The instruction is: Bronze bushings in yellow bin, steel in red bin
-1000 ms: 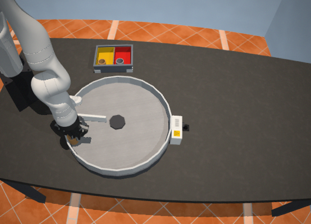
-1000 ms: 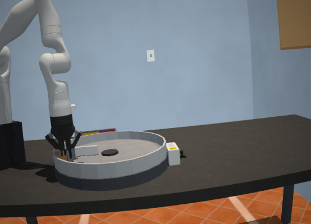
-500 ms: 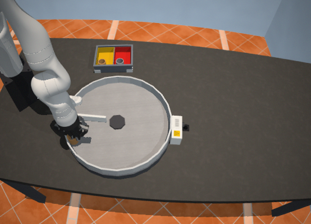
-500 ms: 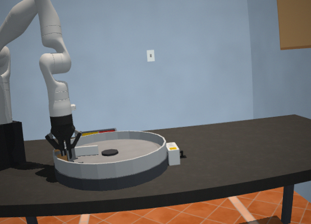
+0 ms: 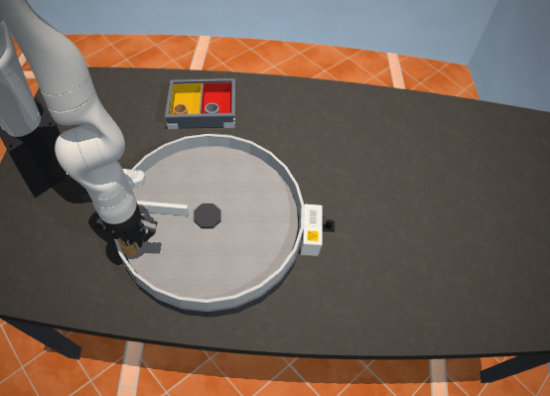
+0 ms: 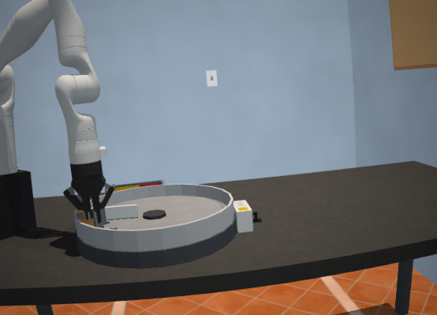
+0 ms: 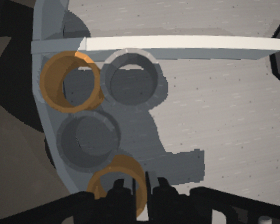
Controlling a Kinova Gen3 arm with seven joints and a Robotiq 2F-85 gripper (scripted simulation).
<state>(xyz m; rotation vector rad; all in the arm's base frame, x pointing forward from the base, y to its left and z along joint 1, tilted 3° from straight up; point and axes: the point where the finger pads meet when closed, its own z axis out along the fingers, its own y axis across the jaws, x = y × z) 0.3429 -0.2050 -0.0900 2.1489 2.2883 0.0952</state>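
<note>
My gripper (image 5: pixel 136 242) (image 6: pixel 94 219) (image 7: pixel 140 185) is low inside the turntable (image 5: pixel 248 182) (image 6: pixel 185 208) (image 7: pixel 231 100) at its left wall. It is shut on the right-hand wall of a bronze bushing (image 7: pixel 126 164), one finger inside the ring and one outside; the fingers partly hide it. Beyond it in the wrist view, a steel bushing (image 7: pixel 68 140) stands near the wall. Another bronze bushing (image 7: pixel 53 82) and another steel bushing (image 7: pixel 154 75) stand side by side near the white bar. The yellow bin (image 5: pixel 186 94) holds one bronze bushing (image 5: pixel 180 108); the red bin (image 5: pixel 216 94) holds one steel bushing (image 5: pixel 211 107).
The white bar (image 5: pixel 164 209) (image 6: pixel 121 211) (image 7: pixel 183 43) reaches inward from the left wall towards the dark hub (image 5: pixel 206 215) (image 6: pixel 154 214). The raised rim surrounds the turntable. A white box (image 5: pixel 312 221) (image 6: pixel 244 217) stands against its right outside. The bins are behind the turntable.
</note>
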